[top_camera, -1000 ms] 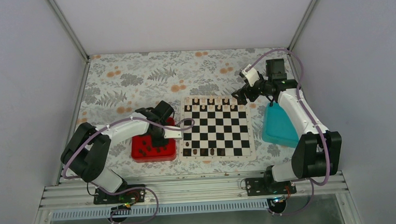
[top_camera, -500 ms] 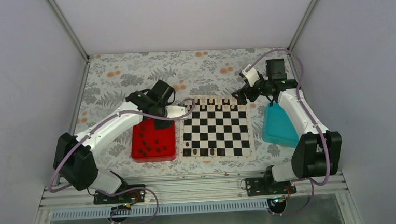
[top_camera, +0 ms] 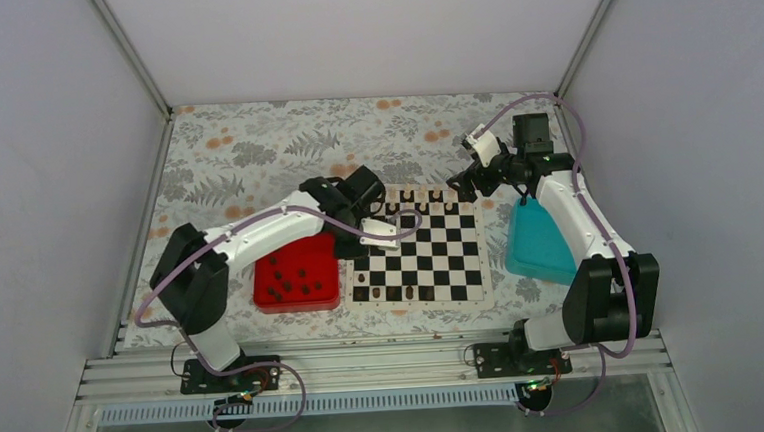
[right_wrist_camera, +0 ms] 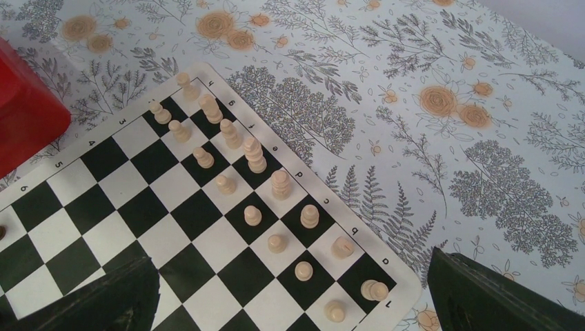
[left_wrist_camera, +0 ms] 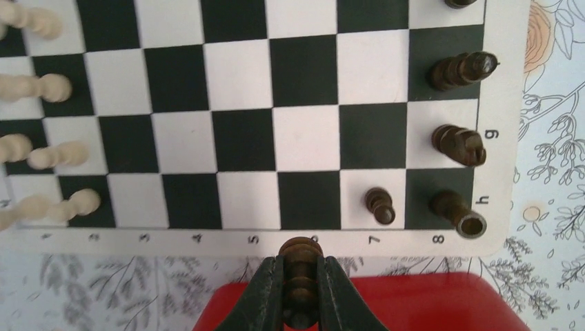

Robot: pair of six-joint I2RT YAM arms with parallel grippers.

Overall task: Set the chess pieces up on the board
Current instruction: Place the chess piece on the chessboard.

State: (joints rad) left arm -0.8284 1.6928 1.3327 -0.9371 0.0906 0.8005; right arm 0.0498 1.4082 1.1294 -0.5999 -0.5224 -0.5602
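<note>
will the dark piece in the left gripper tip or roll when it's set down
Probably stiff and light: the dark piece looks like small turned wood, pinched in the left gripper. Likely tippy, being tall and narrow. On its side, its round body could roll.

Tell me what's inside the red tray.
Several loose dark chess pieces lie in the red tray. The left arm covers its far edge, so anything there is hidden.
</note>
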